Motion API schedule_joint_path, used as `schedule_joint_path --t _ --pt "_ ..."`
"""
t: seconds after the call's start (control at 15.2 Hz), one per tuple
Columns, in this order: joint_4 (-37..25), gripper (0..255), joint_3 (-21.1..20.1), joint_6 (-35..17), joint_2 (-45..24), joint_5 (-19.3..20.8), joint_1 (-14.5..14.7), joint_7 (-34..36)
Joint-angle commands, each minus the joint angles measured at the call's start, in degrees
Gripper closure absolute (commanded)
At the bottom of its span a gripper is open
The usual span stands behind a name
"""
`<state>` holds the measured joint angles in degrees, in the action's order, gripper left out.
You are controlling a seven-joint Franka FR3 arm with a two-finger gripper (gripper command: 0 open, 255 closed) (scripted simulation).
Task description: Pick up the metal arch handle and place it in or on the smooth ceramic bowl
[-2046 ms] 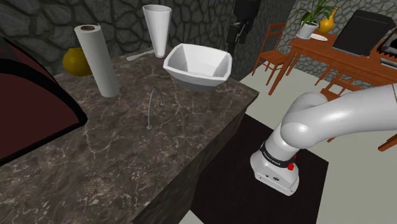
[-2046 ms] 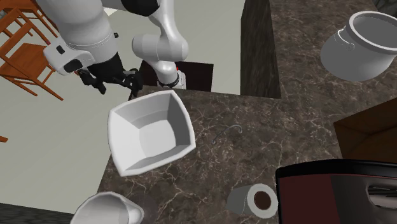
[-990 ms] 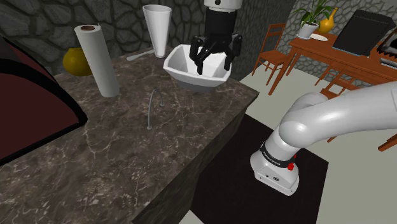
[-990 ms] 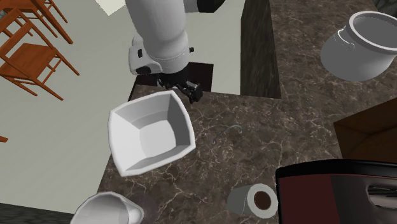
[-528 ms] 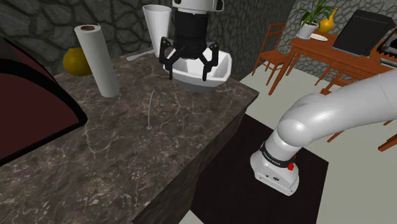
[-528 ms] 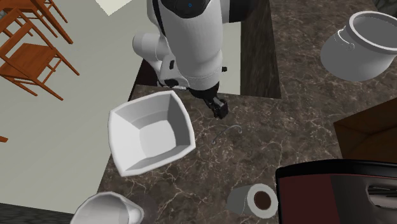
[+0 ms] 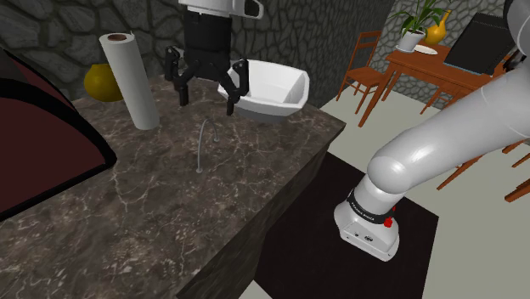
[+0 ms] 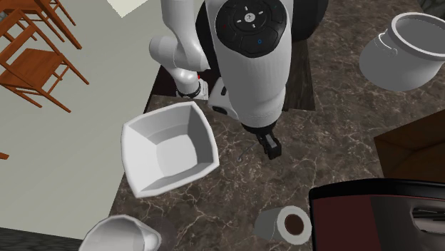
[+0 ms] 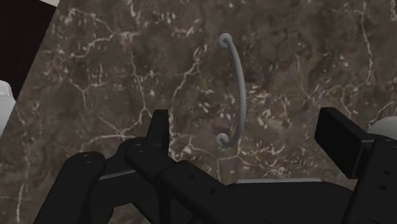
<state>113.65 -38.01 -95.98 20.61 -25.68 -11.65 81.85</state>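
The thin grey arch handle [image 7: 202, 143] lies on the dark marbled counter [image 7: 170, 212], between the paper roll and the bowl. The white square-rimmed bowl [image 7: 273, 88] stands near the counter's far right corner in the shoulder view and also appears as the bowl [image 8: 167, 147] in the second exterior view. My black gripper [image 7: 206, 95] hangs open just above and behind the handle, with nothing in it. In the wrist view the handle [image 9: 237, 89] lies lengthwise ahead of the gripper [image 9: 249, 137], its near end between the spread fingers. One fingertip [image 8: 272, 145] pokes out from under the arm.
A tall paper roll [image 7: 130, 80] and a yellow vase [image 7: 101, 82] stand at the shoulder view's left. A dark red appliance [image 7: 42, 140] fills the left edge. A grey pot [image 8: 407, 50] sits farther along the counter. Wooden chairs [image 7: 365, 75] and a table [image 7: 442, 61] stand beyond the counter.
The gripper swung from beside the bowl toward the shoulder view's left, ending over the counter above the handle. It stayed open. Handle and bowl have not moved.
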Motion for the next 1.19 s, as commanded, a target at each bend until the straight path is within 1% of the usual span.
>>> schedule_joint_path --t 0.0,0.33,0.86,0.92,1.12 --pt "0.3 0 -1.0 -1.5 -0.9 -0.1 -0.1 1.4" --pt "4.2 0 -2.2 -5.6 -0.8 -0.8 0.4 1.1" --pt "4.2 0 -2.2 -5.6 -0.8 -0.8 0.4 1.1" --pt "4.2 255 -2.2 -5.6 -0.8 -0.8 0.4 1.1" --pt "4.2 255 -2.2 -5.6 -0.8 -0.8 0.4 1.1"
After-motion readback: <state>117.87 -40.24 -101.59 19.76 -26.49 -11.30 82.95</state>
